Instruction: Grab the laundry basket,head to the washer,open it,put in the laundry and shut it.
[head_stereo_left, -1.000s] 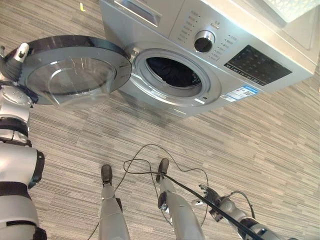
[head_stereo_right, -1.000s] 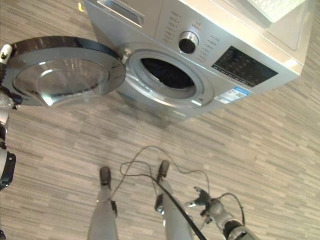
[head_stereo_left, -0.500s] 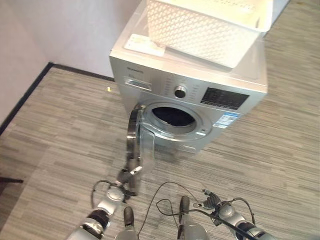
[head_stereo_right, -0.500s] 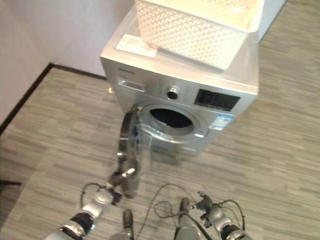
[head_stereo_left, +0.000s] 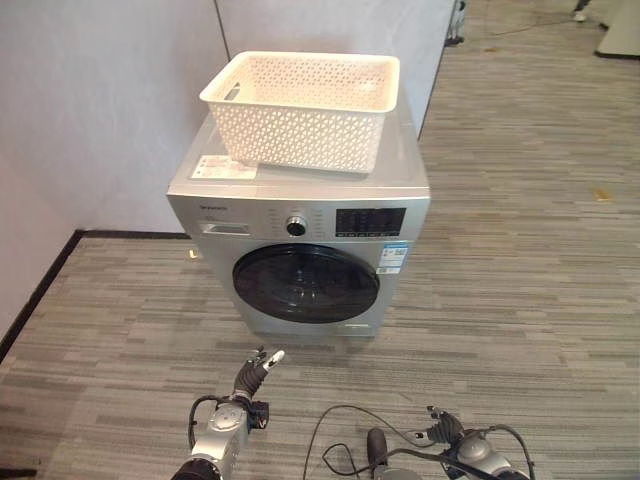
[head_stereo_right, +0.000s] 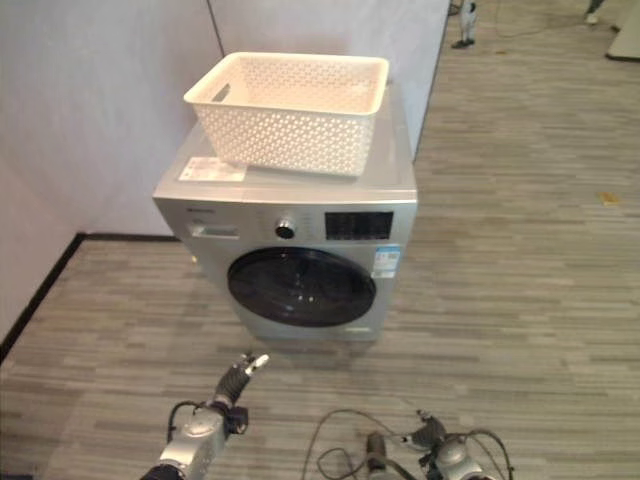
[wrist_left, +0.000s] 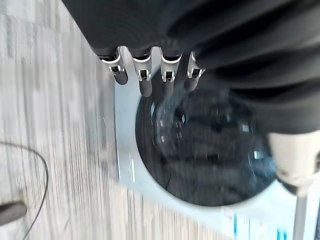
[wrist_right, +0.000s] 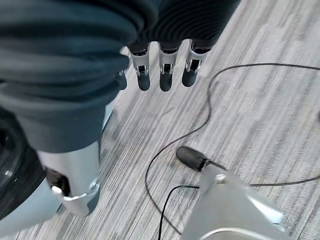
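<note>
Against the wall: the washer (head_stereo_left: 300, 250) stands on the striped grey floor (head_stereo_left: 520, 300), its front turned toward the camera.
Door: the round dark door (head_stereo_left: 306, 283) lies flat against the washer's front, closed; through its glass the left wrist view shows only dark shapes, and what they are cannot be told.
Basket: the white lattice basket (head_stereo_left: 300, 108) sits upright on top of the washer, near its back edge, apart from both hands; no laundry can be made out inside it.
Panel: a knob (head_stereo_left: 296, 226) sits above the door, with a dark display (head_stereo_left: 370, 221) just beside it.
Top: a white sheet (head_stereo_left: 225, 167) lies flat on the washer's top, in front of the basket's left corner.
Left hand: the left hand (head_stereo_left: 254, 372) is low in front of the washer, below the door and apart from it, fingers straight and pointing toward the door, nothing in its grasp.
Right hand: the right hand (head_stereo_left: 441, 432) hangs low over the floor, well apart from the washer; its fingers (wrist_right: 165, 75) look relaxed and hold nothing.
</note>
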